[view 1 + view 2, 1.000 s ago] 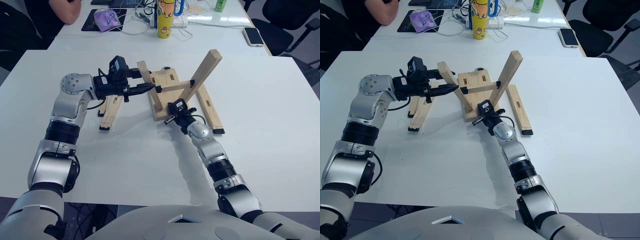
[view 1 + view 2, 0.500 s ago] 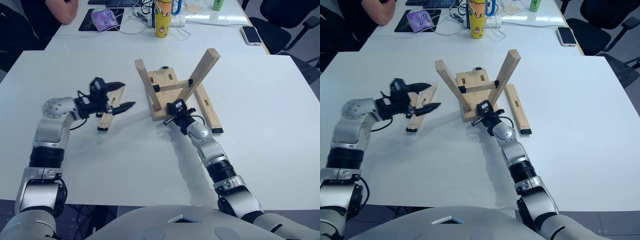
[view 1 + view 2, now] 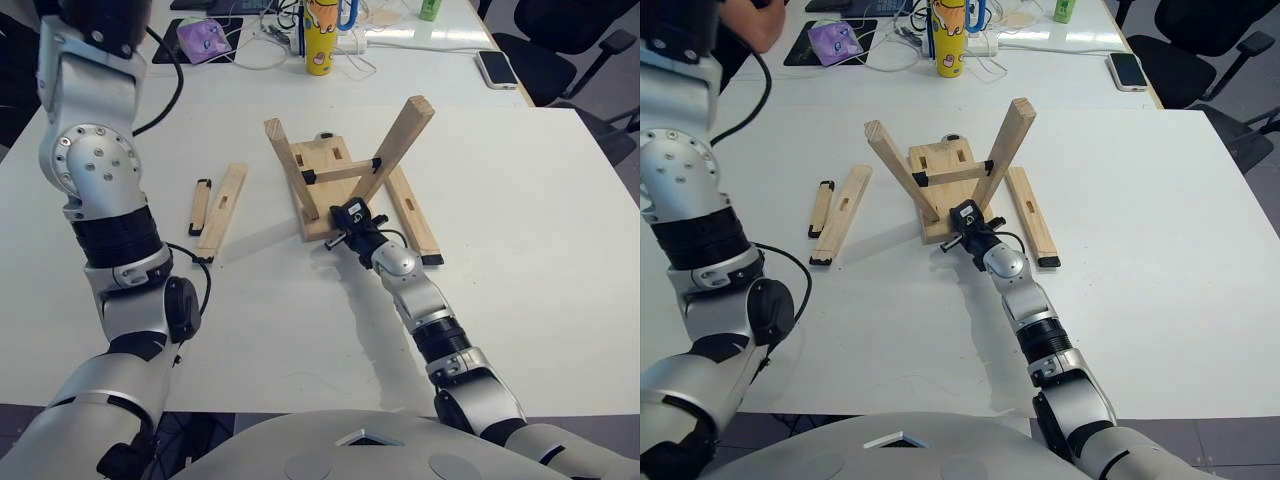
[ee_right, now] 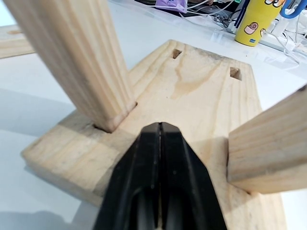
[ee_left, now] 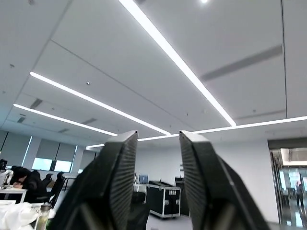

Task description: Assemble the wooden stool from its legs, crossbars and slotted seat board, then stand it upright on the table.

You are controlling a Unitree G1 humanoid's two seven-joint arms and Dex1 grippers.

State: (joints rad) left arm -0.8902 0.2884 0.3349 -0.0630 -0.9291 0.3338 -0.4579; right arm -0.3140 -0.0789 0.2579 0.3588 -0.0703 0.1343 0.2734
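Observation:
The slotted seat board lies flat mid-table with two legs standing slanted in its slots. A short crossbar joins them. In the right wrist view the board and both leg bases are close. My right gripper is shut, its tips over the board's near part between the legs, with nothing visibly in it. A third leg lies flat just right of the board. To the left lie another leg and a loose crossbar. My left gripper is open, raised high and pointing at the ceiling.
A yellow mug, a purple item on a dark mat, cables and a phone sit on the far table. The white table has bare room to the front and right. My left arm stands tall at the left edge.
My left arm has pulled back from the stool's left leg, passed over the loose pieces and swung up high. The right gripper and the stool parts have stayed put.

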